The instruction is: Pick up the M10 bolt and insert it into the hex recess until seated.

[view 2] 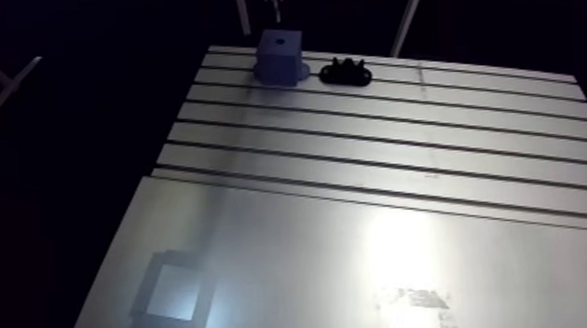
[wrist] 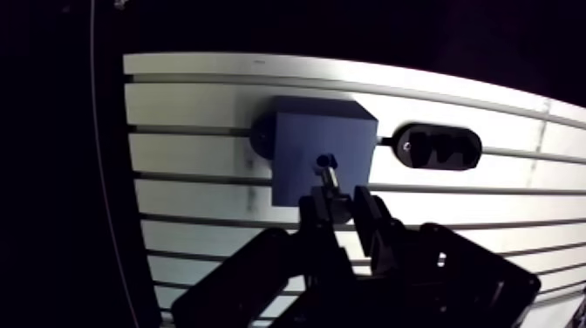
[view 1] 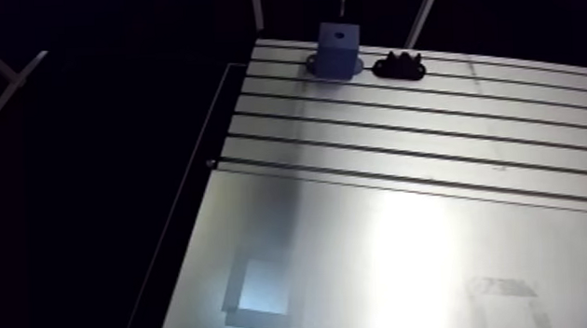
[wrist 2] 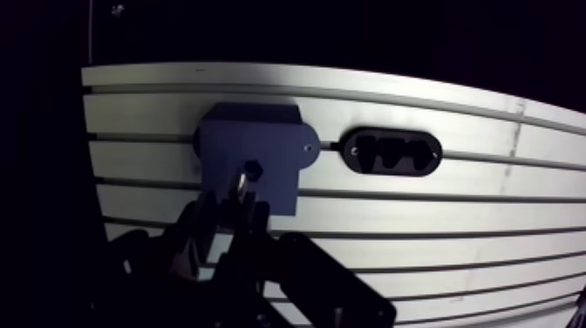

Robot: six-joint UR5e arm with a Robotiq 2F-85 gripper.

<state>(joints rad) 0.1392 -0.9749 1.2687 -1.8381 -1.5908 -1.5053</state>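
Note:
A blue block (wrist: 318, 144) stands on the slotted table (wrist: 201, 196) at its far end, also seen in the arm view (view 1: 337, 49). A small dark hex recess (wrist: 325, 161) sits in its top face. My gripper (wrist: 340, 202) hangs right over the block, shut on the M10 bolt (wrist: 330, 180). The bolt's shiny shank sticks out past the fingertips (wrist: 316, 209) toward the recess, with its end at or just above the opening; I cannot tell whether it touches. A black bolt holder (wrist: 436, 146) lies beside the block.
The black holder (view 1: 399, 66) sits right of the block in the arm view. The near half of the table is a smooth plate with a taped rectangle (view 1: 260, 290). The table's left edge (view 1: 191, 193) drops into darkness.

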